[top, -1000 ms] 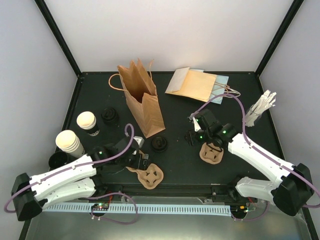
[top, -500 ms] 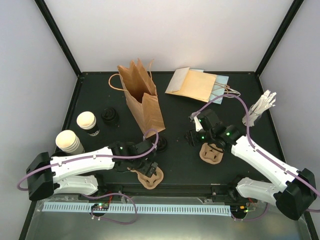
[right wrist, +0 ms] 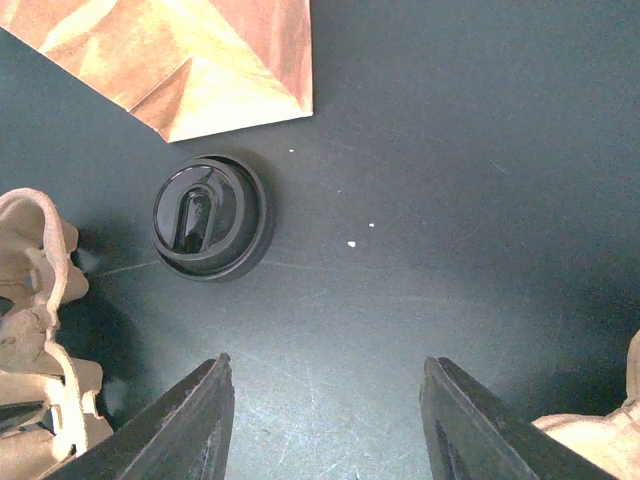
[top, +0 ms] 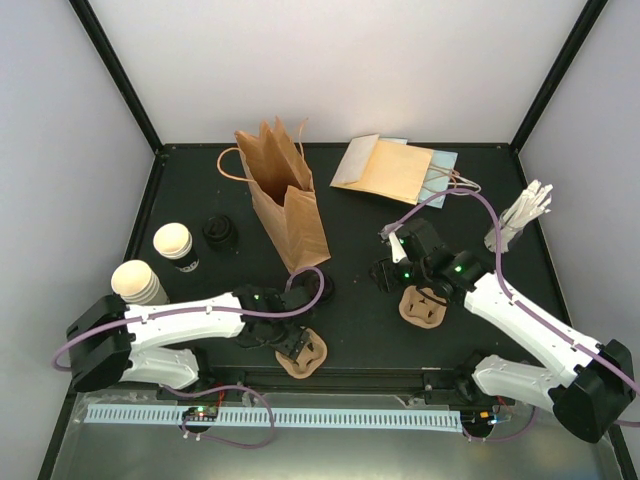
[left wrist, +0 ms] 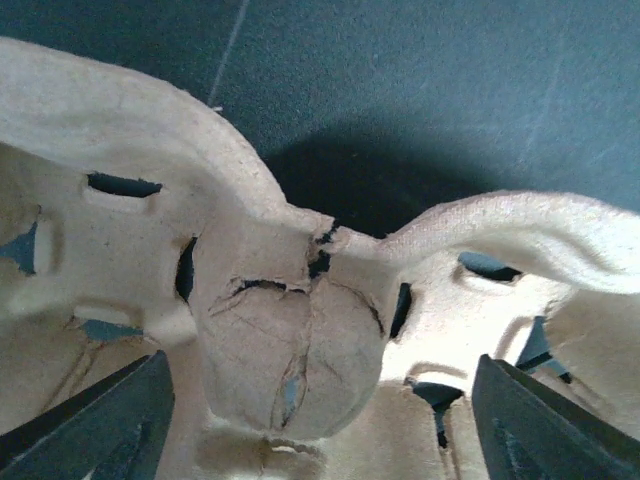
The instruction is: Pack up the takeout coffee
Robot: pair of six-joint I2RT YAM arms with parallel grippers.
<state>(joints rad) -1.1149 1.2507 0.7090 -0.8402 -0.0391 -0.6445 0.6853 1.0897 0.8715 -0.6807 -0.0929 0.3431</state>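
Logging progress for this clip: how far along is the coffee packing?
Done: nothing packed; both stacks of paper cups stand lidless, far left. In hand: the left hand hangs open over an empty pulp cup carrier; the right hand holds nothing. Left, likely: cups into the carrier, then the paper bag.

no legible text, labels, brands, numbers or signs anywhere, cup (top: 172, 243) plain, bag (top: 285, 200) unprinted, lid (right wrist: 210, 215) showing moulded shapes only
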